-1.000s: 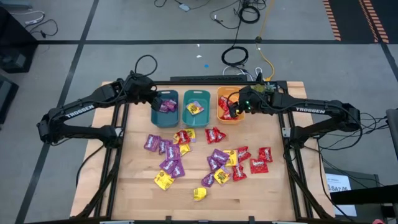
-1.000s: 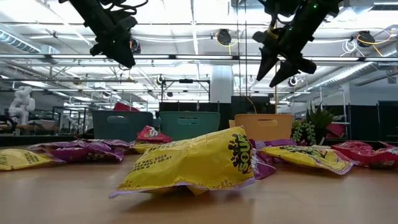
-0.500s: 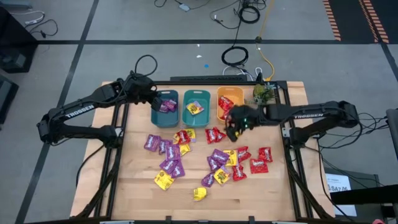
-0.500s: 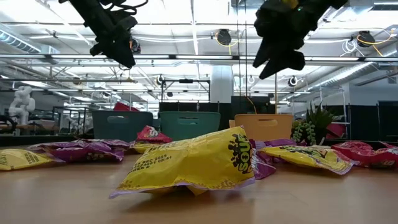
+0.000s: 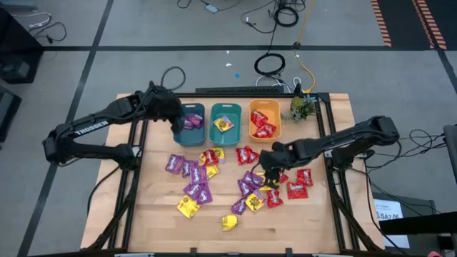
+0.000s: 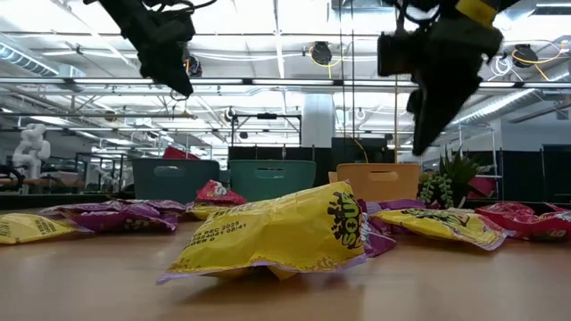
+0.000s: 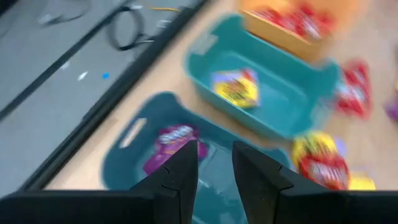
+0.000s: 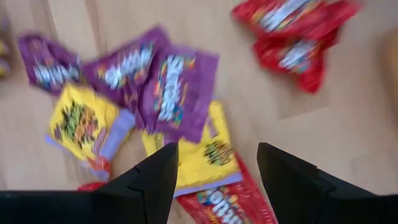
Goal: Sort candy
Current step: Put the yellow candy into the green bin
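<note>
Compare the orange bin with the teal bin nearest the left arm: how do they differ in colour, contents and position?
The orange bin holds red candy packets; the left teal bin holds a purple candy packet.
The orange bin ends the row on the side of the small green plant; the left teal bin ends it on the left arm's side.
The left claw is over the teal bin; no claw is over the orange one.
Both sit along the table's far edge.

Right gripper (image 5: 269, 171) fingers (image 8: 149, 180) apart, low.
</note>
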### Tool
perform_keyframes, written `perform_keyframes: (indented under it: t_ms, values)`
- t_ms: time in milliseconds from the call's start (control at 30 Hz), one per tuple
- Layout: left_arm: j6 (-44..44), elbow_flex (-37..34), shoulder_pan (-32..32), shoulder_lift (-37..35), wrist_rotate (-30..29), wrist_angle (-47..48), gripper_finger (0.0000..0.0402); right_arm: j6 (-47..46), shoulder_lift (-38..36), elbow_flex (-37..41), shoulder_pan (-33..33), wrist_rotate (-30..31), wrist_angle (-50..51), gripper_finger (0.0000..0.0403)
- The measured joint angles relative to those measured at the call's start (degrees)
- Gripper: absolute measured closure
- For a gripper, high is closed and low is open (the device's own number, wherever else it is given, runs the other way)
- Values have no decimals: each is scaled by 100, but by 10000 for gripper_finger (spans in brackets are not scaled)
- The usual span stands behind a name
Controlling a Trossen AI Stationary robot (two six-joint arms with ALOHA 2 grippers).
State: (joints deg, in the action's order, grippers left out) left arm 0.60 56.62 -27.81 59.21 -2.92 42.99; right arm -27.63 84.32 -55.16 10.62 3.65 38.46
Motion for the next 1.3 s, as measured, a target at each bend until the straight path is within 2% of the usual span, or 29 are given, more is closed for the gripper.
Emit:
perform_keyframes:
  t_ms: [100, 333, 533, 633, 767, 833, 900, 1100, 1200, 1300]
  values:
    - [-288, 0, 203, 1, 285, 134, 292, -22, 365, 0, 122, -218, 1, 193]
    - [-244, 0, 764, 1, 313, 185, 292, 53, 1160, 0, 350, -242, -315, 193]
    - [174, -14, 1613, -3, 497, 125, 292, 176, 1760, -35, 420, -202, -502, 195]
    - [217, -253, 2163, -116, 537, -405, 292, 202, 1865, -46, 467, -196, -528, 218]
    - [384, -728, 2864, -335, 529, -1309, 292, 115, 1729, -23, 504, -183, -459, 304]
    - [630, -950, 3097, -449, 261, -1596, 292, -60, 1574, -14, 503, -182, -283, 360]
    - [799, -1182, 3252, -594, 17, -1794, 292, -124, 1336, 27, 504, -229, 3, 389]
    - [808, -1932, 3697, -1063, -142, -1998, 292, -178, 415, -233, 309, -87, 554, 399]
    - [812, -2259, 3927, -1275, -139, -2137, 292, -10, 165, -685, 116, 202, 684, 401]
    - [856, -2434, 4087, -1402, -139, -2149, 292, 541, 112, -1299, -171, 477, 701, 402]
